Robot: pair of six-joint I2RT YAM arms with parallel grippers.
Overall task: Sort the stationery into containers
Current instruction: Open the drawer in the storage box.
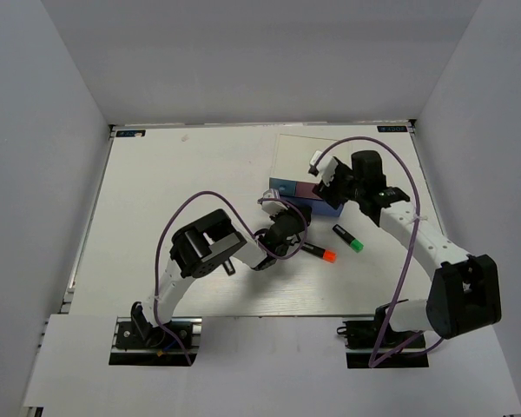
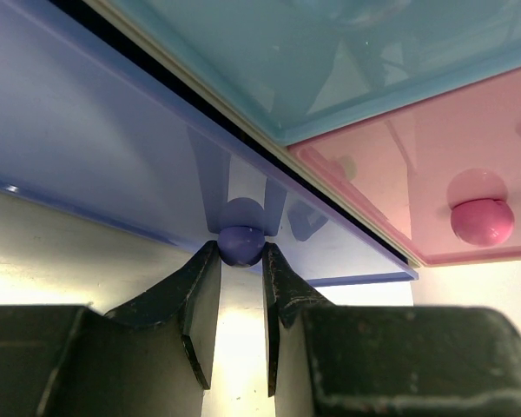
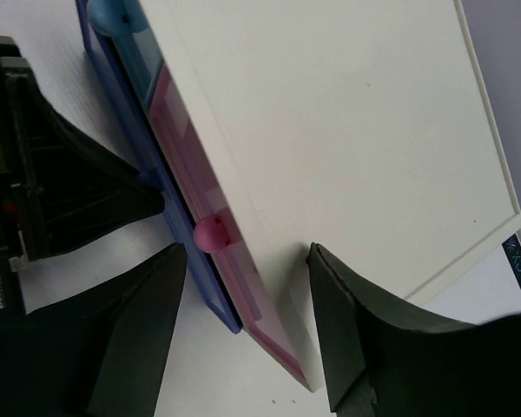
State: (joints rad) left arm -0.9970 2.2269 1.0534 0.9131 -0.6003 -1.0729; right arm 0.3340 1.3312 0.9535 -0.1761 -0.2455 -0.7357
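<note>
The white organiser (image 1: 300,188) stands mid-table with its blue (image 2: 330,61), pink (image 2: 417,165) and lavender (image 2: 87,130) drawer fronts facing me. My left gripper (image 2: 241,261) is shut on the lavender drawer's round knob (image 2: 241,243); a dark gap shows behind that front. My right gripper (image 3: 243,347) is open and straddles the organiser's near corner (image 3: 330,130), its fingers (image 3: 139,330) apart from it. An orange-ended marker (image 1: 318,252) and a green-ended marker (image 1: 349,239) lie on the table in front. Another dark item is partly under my left arm.
The pink drawer's knob (image 2: 482,221) sits just right of the left fingers. The left gripper's black body (image 3: 61,191) shows at the left of the right wrist view. Grey walls enclose the white table (image 1: 174,191). Purple cables loop over both arms.
</note>
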